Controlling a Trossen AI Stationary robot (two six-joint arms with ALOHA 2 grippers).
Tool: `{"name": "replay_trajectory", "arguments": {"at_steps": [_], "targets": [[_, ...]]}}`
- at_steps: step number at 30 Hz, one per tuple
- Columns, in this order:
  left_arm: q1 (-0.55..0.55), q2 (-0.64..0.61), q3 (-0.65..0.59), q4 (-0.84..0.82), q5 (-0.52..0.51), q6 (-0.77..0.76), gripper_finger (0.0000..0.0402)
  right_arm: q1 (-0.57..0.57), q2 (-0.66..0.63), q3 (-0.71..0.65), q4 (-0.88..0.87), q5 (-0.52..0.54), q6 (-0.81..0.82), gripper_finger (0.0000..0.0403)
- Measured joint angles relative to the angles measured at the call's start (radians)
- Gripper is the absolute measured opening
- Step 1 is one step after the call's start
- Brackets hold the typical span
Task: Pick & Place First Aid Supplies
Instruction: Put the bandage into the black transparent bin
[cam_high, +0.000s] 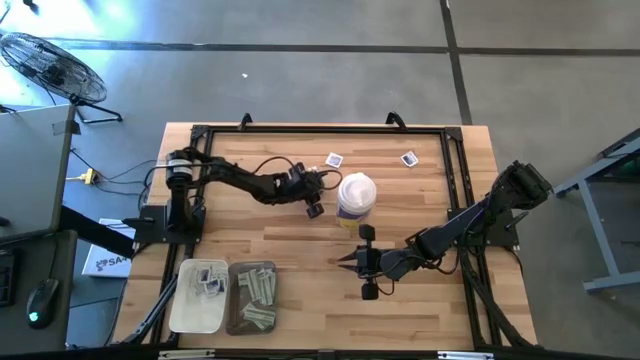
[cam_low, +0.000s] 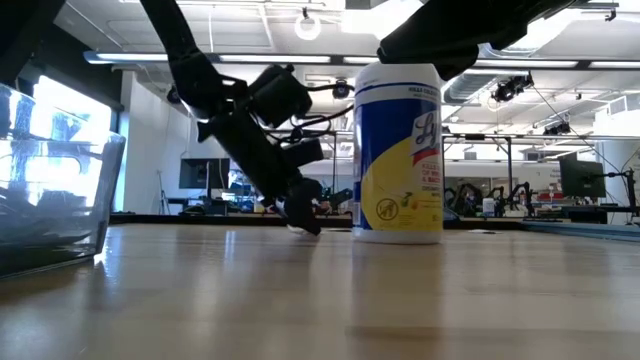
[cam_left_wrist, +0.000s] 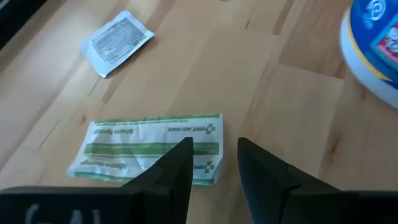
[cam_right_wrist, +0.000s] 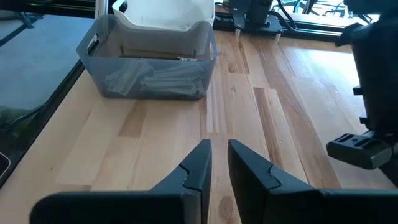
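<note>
while hovering over the green-white strip packet (cam_left_wrist: 149, 149) on the counter (cam_high: 420, 310) beside the canister (cam_high: 356, 196), left gripper (cam_left_wrist: 214, 163) fingers parted, empty; next lowering astride it, closing. right gripper (cam_right_wrist: 219, 163) idling near bins (cam_high: 225, 295), fingers narrowly apart, empty.

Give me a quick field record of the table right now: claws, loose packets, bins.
left claw: open, low over the green strip packet, nothing held
right claw: fingers slightly apart, empty, pointing toward the bins
loose square packets: two near the far edge
canister: upright, mid-table, beside the left claw
white bin: holds square packets
grey bin: holds green strips
</note>
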Motion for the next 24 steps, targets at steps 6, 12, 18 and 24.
{"name": "replay_trajectory", "arguments": {"at_steps": [6,12,18,24], "targets": [[-0.001,0.009,0.000,0.009,-0.027,0.001,0.0121,0.000,0.000,0.000,0.000,0.004,0.001,0.0048],[0.004,0.011,0.000,0.008,-0.006,-0.023,0.0063,0.000,0.000,0.000,0.000,0.003,0.001,0.0046],[0.027,0.012,0.000,0.006,0.031,-0.052,0.0009,0.000,0.000,0.000,0.000,0.001,0.002,0.0048],[0.028,0.012,0.000,0.005,0.039,-0.059,0.0003,0.000,0.000,0.000,0.000,0.000,0.001,0.0047]]}}
